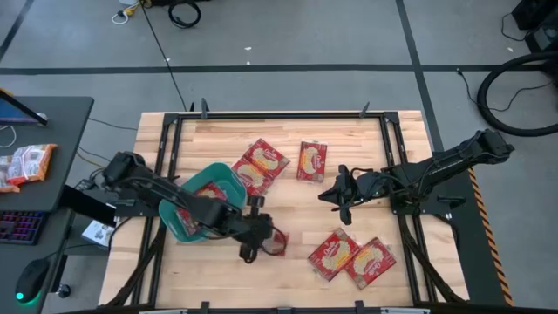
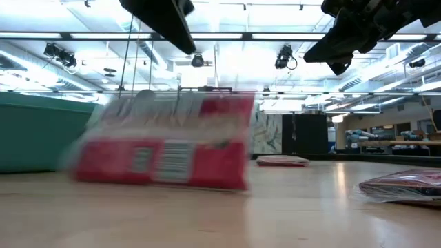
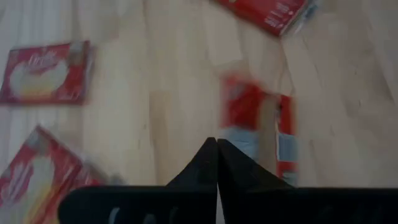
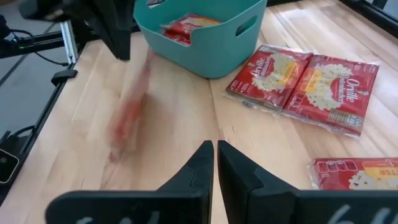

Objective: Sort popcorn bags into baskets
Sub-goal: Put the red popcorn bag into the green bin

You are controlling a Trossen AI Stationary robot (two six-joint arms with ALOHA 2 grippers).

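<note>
A blurred red popcorn bag (image 1: 275, 242) is in the air just below my left gripper (image 1: 253, 246), which hovers over it, shut, touching nothing. In the low view this popcorn bag (image 2: 165, 148) looks raised off the wood. The left wrist view shows the same bag (image 3: 258, 121) beyond my shut left gripper (image 3: 216, 146). My right gripper (image 1: 334, 195) hangs mid-table, shut (image 4: 215, 149), holding nothing. The teal basket (image 1: 193, 187) stands on the left, with two bags inside (image 4: 186, 26). Other bags lie flat around it.
Two overlapping bags (image 1: 260, 164) lie against the basket's far right corner, and one (image 1: 311, 160) lies beside them. Two more (image 1: 351, 258) rest near the table's near edge on the right. Bare wood lies between the two grippers. A desk with a keyboard stands left of the table.
</note>
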